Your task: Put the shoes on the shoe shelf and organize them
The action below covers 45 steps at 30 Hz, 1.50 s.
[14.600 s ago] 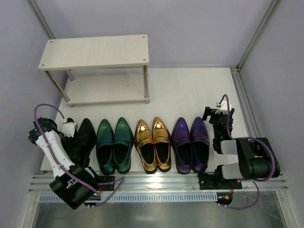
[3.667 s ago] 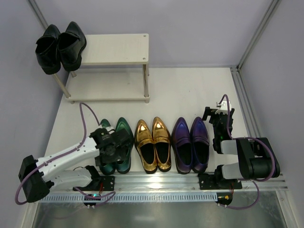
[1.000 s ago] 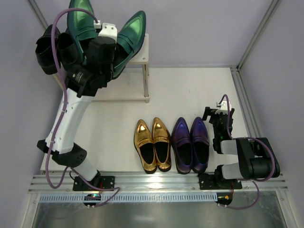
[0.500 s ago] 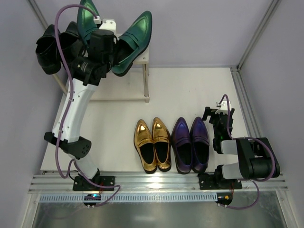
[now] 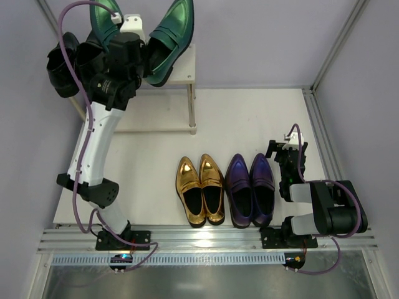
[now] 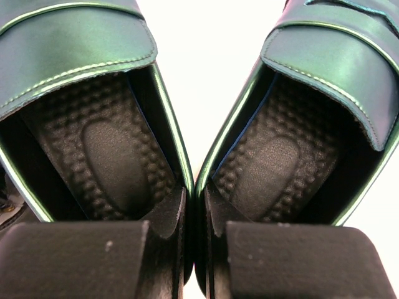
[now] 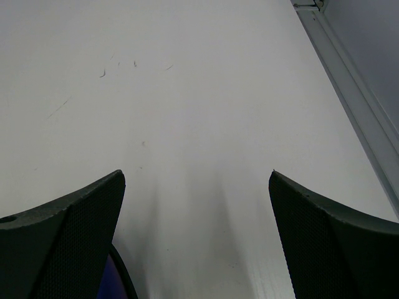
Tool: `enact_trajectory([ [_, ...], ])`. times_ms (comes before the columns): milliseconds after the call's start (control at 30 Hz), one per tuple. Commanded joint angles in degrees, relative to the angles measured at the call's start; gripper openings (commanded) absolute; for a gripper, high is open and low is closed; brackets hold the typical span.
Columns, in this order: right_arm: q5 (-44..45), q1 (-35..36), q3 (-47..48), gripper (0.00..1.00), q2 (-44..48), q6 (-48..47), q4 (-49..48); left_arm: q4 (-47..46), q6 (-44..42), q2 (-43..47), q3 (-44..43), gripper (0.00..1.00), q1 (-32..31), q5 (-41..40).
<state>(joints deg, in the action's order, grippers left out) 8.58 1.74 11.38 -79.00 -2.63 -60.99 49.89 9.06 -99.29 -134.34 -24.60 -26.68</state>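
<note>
Your left pincer is clamped on the green pair, both shoes at once. In the wrist view one of the pads sits inside each shoe, & the two inner side walls are squeezed together between them, near the heel end. The pair is up over the shelf, above its top board, just beside the black pair at the left end. Toes point to the back wall & splay apart in a V. Can't tell from these views whether the soles touch the board yet.

Handling, as I judge it: the uppers are glossy, so prob. slick on the outside. The dimpled insoles & dark lining should give the pads better bite. Side walls look stiff enough to take the pinch w/o folding. Shoes look light, but the long toes hang well out from the grip, so each can swivel round the pinch pt. Best hold is where you have it, on the inner walls by the heel opening. Set down slow so both heels land level.

Gold pair & purple pair sit on the counter, side by side, toes toward the shelf. Same grip should suit them, I'd say. Right pincer is spread wide, holding nothing, over bare counter near the purple pair.
</note>
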Motion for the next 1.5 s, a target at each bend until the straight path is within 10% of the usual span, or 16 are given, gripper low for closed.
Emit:
enact_trajectory([
  [0,-0.5,-0.2,0.4,0.97,0.7,0.7,-2.9,-17.7,3.1,2.3,-3.6,0.0,3.1,3.3],
  [400,-0.5,-0.2,0.5,0.97,0.7,0.8,-2.8,-17.8,8.0,-1.3,-3.2,0.0,8.2,21.7],
  [1000,-0.5,-0.2,0.5,0.97,0.7,0.7,-2.9,-12.7,13.4,-1.5,-5.1,0.0,8.3,23.7],
  [1467,-0.5,-0.2,0.4,0.97,0.7,0.8,-2.9,-11.5,13.9,-2.1,0.0,0.31,8.2,23.2],
])
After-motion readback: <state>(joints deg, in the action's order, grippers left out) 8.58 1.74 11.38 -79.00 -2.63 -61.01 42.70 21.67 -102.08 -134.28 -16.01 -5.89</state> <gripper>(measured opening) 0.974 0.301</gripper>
